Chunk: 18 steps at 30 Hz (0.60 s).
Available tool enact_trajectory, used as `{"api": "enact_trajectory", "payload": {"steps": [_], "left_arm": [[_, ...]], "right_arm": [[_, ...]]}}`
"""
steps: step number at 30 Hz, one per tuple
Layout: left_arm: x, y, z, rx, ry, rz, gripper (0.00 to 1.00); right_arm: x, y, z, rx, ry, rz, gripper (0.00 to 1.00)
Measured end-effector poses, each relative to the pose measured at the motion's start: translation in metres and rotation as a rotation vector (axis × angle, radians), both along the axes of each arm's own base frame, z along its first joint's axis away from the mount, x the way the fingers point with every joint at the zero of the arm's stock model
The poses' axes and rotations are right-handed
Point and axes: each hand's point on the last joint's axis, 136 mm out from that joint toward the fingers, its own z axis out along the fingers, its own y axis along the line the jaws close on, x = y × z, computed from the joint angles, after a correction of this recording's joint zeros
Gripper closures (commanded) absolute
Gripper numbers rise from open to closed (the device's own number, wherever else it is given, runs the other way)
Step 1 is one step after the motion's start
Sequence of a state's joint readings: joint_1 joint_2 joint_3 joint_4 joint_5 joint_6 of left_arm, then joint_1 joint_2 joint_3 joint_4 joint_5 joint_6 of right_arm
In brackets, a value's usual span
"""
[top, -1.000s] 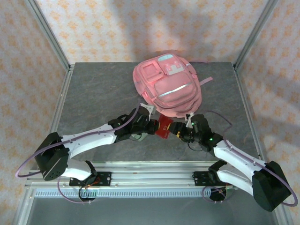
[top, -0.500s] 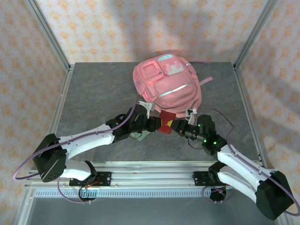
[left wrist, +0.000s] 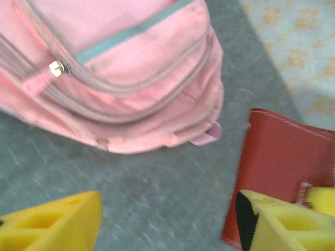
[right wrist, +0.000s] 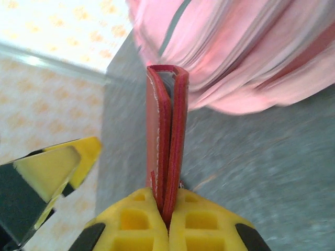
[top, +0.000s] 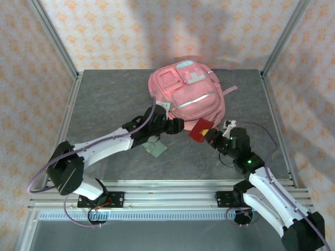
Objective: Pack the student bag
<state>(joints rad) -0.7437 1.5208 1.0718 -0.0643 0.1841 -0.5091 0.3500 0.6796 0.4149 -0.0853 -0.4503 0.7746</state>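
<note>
Grey, stone-patterned counter (top: 104, 99) carries everything, and the student bag (top: 186, 99) lies flat toward its far middle, front pockets facing up and its bottom edge turned toward the arms. From where I stand its zips all look closed, though I can't be sure of the main one.

Just off the bag's near edge, a little right of centre, a slim red wallet (top: 200, 129) is held clear of the surface. The right gripper (right wrist: 167, 209) pinches it by its lower edge, pads pressed tight on either side so it stands on end, fold toward the bag.

A flat greenish card (top: 156, 148) lies on the counter under the left arm, untouched.

The left gripper (left wrist: 167, 225) hangs just beside the bag's near edge with its pads spread wide and nothing between them.

I'd say the wallet is about to be packed. That calls for an opening first: the free left gripper would have to take a zip pull (left wrist: 55, 67) and draw a pocket open before the wallet can slide in.
</note>
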Motion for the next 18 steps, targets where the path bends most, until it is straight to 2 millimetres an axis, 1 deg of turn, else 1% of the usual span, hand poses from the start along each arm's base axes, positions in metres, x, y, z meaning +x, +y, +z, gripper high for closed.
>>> {"api": "enact_trajectory", "payload": {"steps": [2,4,8,11,13,16,18], "left_arm": [[0.021,-0.012,0.003,0.069,-0.039,-0.011,0.28],[0.038,-0.023,0.002,0.135,-0.073,-0.022,0.27],[0.071,-0.042,-0.010,0.310,-0.134,-0.041,0.27],[0.095,-0.057,-0.021,0.439,-0.183,-0.049,0.27],[0.108,-0.065,-0.032,0.516,-0.207,-0.058,0.26],[0.121,-0.073,-0.053,0.632,-0.227,-0.080,0.25],[0.126,-0.073,-0.068,0.703,-0.230,-0.089,0.27]], "right_arm": [[0.006,-0.021,0.001,-0.029,0.011,-0.084,1.00],[0.008,-0.039,0.000,-0.055,0.028,-0.158,1.00],[0.006,-0.066,-0.007,-0.101,0.066,-0.266,1.00],[0.003,-0.077,-0.010,-0.120,0.085,-0.310,1.00],[0.000,-0.080,-0.012,-0.128,0.096,-0.323,1.00],[-0.002,-0.082,-0.015,-0.136,0.111,-0.328,1.00],[-0.004,-0.082,-0.016,-0.137,0.115,-0.328,1.00]]}}
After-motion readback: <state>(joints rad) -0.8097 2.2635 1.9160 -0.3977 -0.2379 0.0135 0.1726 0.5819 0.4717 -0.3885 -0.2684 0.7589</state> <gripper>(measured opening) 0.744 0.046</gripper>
